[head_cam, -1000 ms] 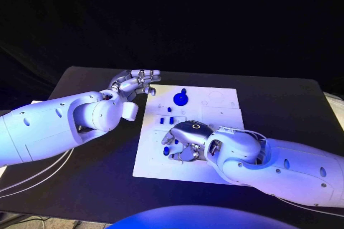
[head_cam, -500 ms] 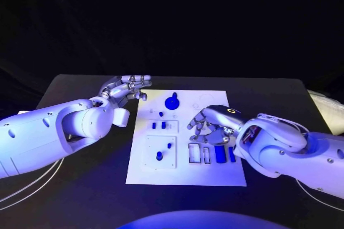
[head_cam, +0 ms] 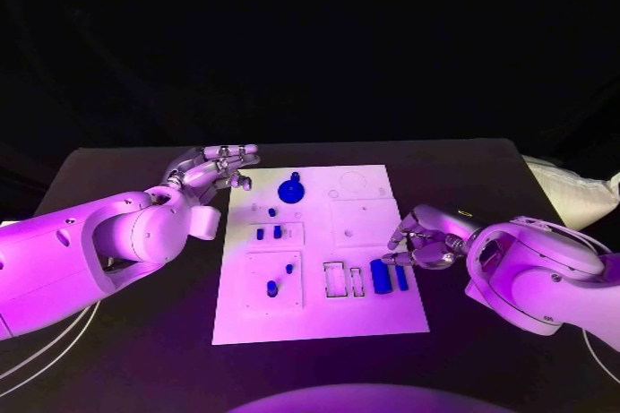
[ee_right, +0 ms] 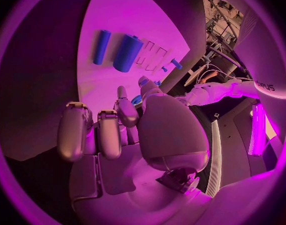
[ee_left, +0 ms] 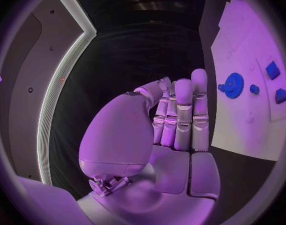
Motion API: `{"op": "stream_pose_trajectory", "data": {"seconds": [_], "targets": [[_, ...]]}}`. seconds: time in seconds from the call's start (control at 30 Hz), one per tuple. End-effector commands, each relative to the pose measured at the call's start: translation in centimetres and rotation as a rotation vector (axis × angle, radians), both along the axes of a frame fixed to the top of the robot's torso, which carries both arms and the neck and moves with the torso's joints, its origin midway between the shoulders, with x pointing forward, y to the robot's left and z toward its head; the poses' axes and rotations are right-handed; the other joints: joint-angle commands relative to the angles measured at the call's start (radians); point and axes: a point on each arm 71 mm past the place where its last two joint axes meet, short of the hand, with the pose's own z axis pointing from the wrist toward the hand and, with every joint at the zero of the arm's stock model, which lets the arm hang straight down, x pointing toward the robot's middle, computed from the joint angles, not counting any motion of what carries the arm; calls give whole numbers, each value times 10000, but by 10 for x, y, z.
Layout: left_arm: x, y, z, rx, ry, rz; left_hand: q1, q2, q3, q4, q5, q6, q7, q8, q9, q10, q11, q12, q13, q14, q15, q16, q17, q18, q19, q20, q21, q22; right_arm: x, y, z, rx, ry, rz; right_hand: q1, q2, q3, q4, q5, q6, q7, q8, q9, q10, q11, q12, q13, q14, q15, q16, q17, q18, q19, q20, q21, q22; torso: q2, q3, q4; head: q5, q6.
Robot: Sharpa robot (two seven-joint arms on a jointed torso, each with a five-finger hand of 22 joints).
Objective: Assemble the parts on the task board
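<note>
Black table (head_cam: 129,332), flat white task board (head_cam: 388,319), blue parts (head_cam: 382,276)

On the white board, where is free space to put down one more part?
The task board is bare along its near edge, below the two cylinders and slots. Its far right corner is nearly bare too. The left column and the gear area are crowded.

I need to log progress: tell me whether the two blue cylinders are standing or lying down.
Lying down. Both blue cylinders rest flat on the task board, side by side.

White task board (head_cam: 368,319); blue parts (head_cam: 382,276); black table (head_cam: 129,341).
</note>
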Motion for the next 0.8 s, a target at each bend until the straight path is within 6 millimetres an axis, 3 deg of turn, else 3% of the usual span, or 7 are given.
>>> {"op": "stream_pose_trajectory", "data": {"seconds": [0.03,0.23,0.8], "targets": [[-1,-2,-1,-139,15,-198,35,42,-70,16,4,-90,-1,57,-14,-98,-3,53,-1,-62,-12,-46,-5,196,-28,29,-62,-8,-3,-6,-6,-758,552,-520,-88,104,-280,197,133,-77,-7,108,72,139,-2,382,477,757,21,132,776,-93,94,-20,91,127,-29,12,-47,-5,-24],[-1,-2,-3,-140,65,-201,35,42,-70,16,4,-90,-1,57,-14,-98,-3,53,-1,-62,-12,-46,-5,196,-28,29,-62,-8,-5,-2,-12,-1013,698,-370,-171,158,-616,458,184,-123,-14,189,170,127,1,503,701,769,26,229,917,-106,104,-13,146,215,-34,9,-32,2,-27],[-1,0,-5,-124,96,-165,35,42,-70,16,4,-90,-1,57,-14,-98,-3,53,-1,-62,-12,-46,-5,196,-28,29,-62,-8,-8,17,-31,-1249,1005,244,-178,146,-860,617,169,-125,-25,268,253,135,-4,566,837,778,26,289,1009,-123,120,-9,204,314,-22,-2,-47,39,-84]]}}
